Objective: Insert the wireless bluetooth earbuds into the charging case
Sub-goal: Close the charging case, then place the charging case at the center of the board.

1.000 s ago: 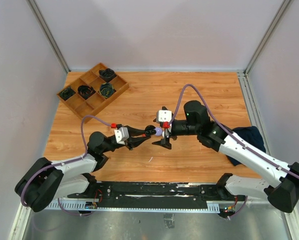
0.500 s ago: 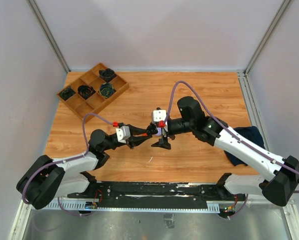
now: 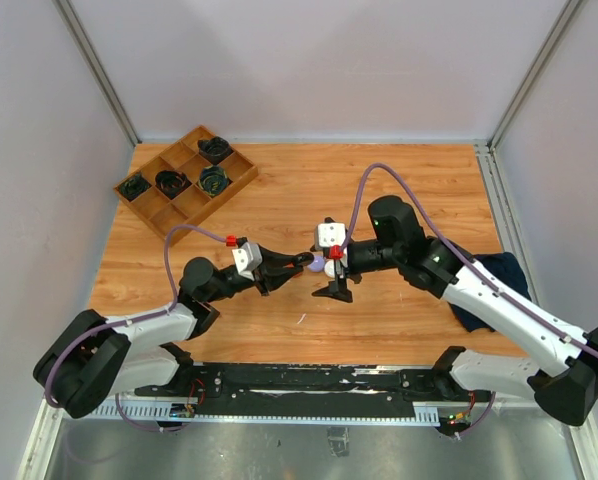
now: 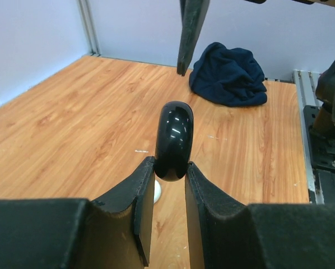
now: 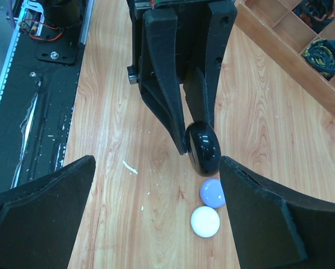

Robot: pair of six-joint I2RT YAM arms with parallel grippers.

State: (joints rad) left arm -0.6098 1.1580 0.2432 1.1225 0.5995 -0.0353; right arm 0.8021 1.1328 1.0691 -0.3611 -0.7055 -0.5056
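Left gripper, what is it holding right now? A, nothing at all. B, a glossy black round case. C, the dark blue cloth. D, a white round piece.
B: the left gripper pinches the glossy black round case edge-on between its fingers, while the white round piece lies on the table.

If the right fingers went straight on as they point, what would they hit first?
Most likely the black round case pinched by the left fingers, straight ahead between the open right fingers; depth is unclear.
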